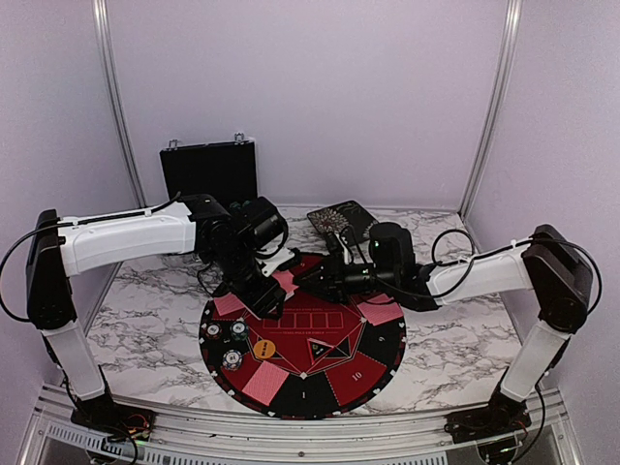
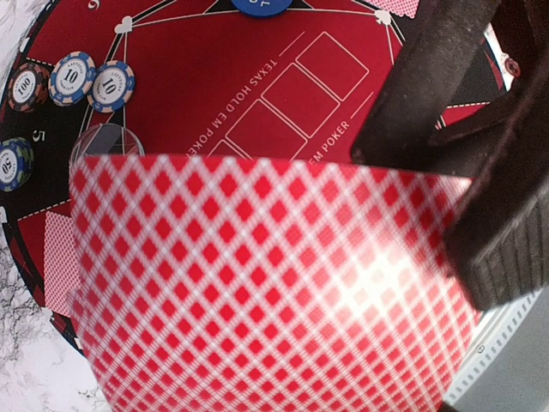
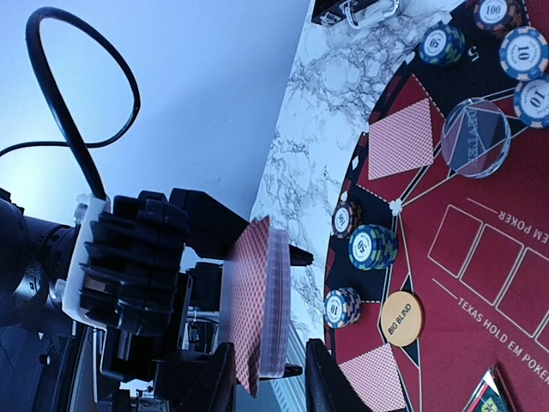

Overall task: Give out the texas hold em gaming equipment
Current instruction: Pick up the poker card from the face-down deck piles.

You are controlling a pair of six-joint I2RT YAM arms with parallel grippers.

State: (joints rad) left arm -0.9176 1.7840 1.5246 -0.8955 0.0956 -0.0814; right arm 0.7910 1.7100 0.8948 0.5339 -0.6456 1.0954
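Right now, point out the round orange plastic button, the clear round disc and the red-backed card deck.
Orange button (image 3: 401, 318), right wrist view, top face.
Clear disc (image 3: 475, 137), right wrist view, top centre.
Card deck (image 2: 266, 292), left wrist view, patterned back.

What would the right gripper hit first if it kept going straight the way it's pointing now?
Most likely the deck of red-backed cards held in the left gripper. In the right wrist view the deck's edge sits just ahead of the right gripper, whose fingers stand apart, though depth is unclear.
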